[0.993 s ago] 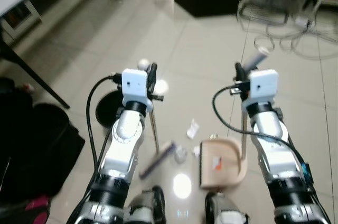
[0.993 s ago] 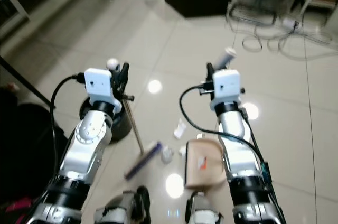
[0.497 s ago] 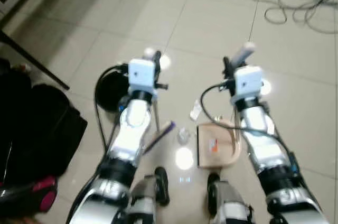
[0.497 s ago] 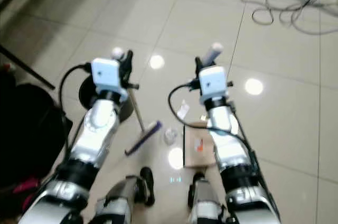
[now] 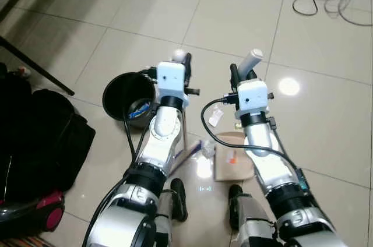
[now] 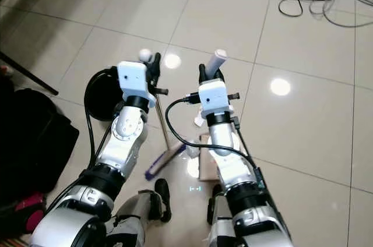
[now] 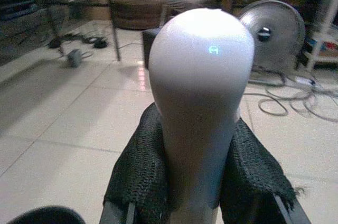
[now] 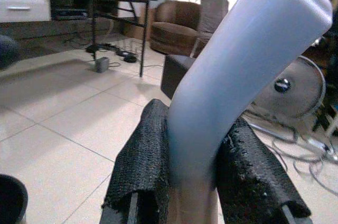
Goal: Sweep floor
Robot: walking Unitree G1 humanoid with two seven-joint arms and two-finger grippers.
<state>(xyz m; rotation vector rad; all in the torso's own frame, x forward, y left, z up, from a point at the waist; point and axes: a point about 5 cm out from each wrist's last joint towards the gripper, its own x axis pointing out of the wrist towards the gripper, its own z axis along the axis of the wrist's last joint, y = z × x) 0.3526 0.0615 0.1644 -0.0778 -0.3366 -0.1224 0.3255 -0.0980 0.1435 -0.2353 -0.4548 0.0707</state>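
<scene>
**Q:** Where are you in the sweeping?

**A:** Mid-collection, I'd judge. Starting with the biggest thing: the pale glossy tiled floor (image 5: 145,20) spreads all round me, and a black soft bag (image 5: 35,142) lies well out beyond my left arm. A round black waste bin (image 5: 129,94) stands just outside my left gripper (image 5: 182,63), with scraps already in it. Below my right gripper (image 5: 242,72) sits the flat beige plastic dustpan (image 5: 233,156), its open mouth facing the broom side.

**Q:** And what are the grippers doing?

**A:** The left one is clamped on the white rounded knob of the thin metal-handled broom (image 7: 200,92); my padded black fingers (image 7: 137,176) press it from both sides. The broom's dark purple brush head (image 5: 187,152) rests on the tiles under that arm, near the dustpan's mouth. My right gripper is closed the same way on the pale grey curved dustpan handle (image 8: 237,71).

**Q:** What is left to gather?

**A:** A crumpled clear wrapper (image 5: 208,148) lies between brush and pan, and a white paper scrap (image 5: 215,117) sits just beyond the pan, beneath my right gripper.

**Q:** So the next move?

**A:** Probably a short stroke of the brush toward the pan, holding the pan's lip flat to the floor so the light wrapper goes in rather than under.
</scene>
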